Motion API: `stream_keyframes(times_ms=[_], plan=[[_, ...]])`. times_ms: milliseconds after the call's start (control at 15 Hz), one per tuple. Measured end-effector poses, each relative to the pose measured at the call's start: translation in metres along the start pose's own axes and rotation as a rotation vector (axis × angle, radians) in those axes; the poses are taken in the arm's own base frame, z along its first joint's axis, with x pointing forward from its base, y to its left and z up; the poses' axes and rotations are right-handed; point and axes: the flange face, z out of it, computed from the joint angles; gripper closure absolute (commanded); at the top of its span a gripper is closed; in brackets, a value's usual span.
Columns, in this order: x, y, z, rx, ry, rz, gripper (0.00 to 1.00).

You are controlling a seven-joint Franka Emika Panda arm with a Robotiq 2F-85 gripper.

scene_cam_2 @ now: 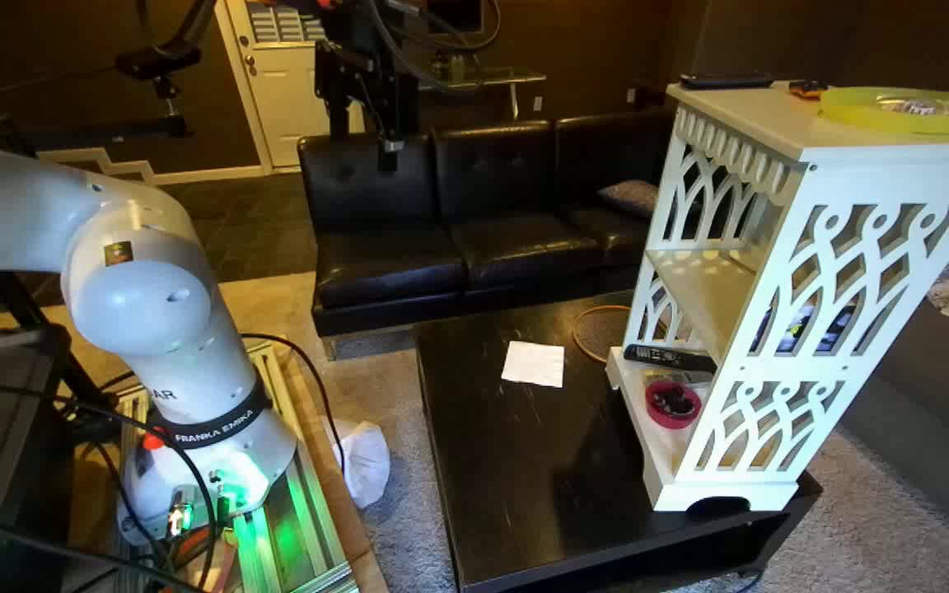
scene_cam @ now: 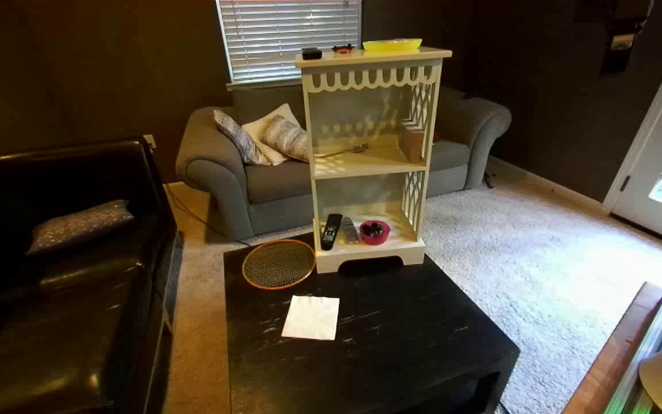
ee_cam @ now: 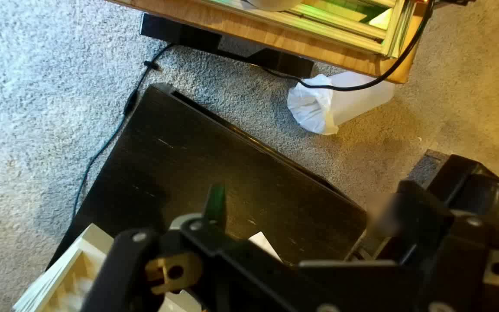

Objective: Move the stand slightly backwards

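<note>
Clearly, in an exterior view, the stand [scene_cam: 368, 171] is upright on the dark surface [scene_cam: 388, 328], at the end nearest the gray couch [scene_cam: 276, 190]. A black remote [scene_cam: 331, 232] and a pink bowl [scene_cam: 375, 232] sit on its bottom shelf, a yellow dish [scene_cam: 392, 45] on its top. A racket [scene_cam: 279, 264] lies just beside its base; whether they touch I cannot tell. Backwards, I judge, means towards the couch.

In an exterior view the pincer [scene_cam_2: 365, 144] hangs in the air, well apart from the stand, whose base is close to the surface's far corner. So the push should be short and slow. Best, I think, to press low and midway across the front edge of the base: shoved high, something this tall and narrow could tip and shed its dish, and shoved off-centre it would likely twist.

In the wrist view the fingers [ee_cam: 215, 206] are spread, nothing between them, and the stand shows only partly, low at the left. Bringing them together before contact should make a firmer pusher, kept clear of the pink bowl.
</note>
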Motion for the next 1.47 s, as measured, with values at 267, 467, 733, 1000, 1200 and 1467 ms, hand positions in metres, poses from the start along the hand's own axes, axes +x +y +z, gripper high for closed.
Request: stream_keyframes(times_ms=[267, 467, 733, 1000, 1200, 1467], plan=[[0.0, 0.0, 0.0, 0.0, 0.0, 0.0, 0.0], [0.0, 0.0, 0.0, 0.0, 0.0, 0.0, 0.0], [0.0, 0.0, 0.0, 0.0, 0.0, 0.0, 0.0], [0.0, 0.0, 0.0, 0.0, 0.0, 0.0, 0.0], [0.003, 0.009, -0.005, -0.057, 0.036, 0.05, 0.0], [0.023, 0.03, -0.02, -0.234, 0.174, 0.086, 0.0]])
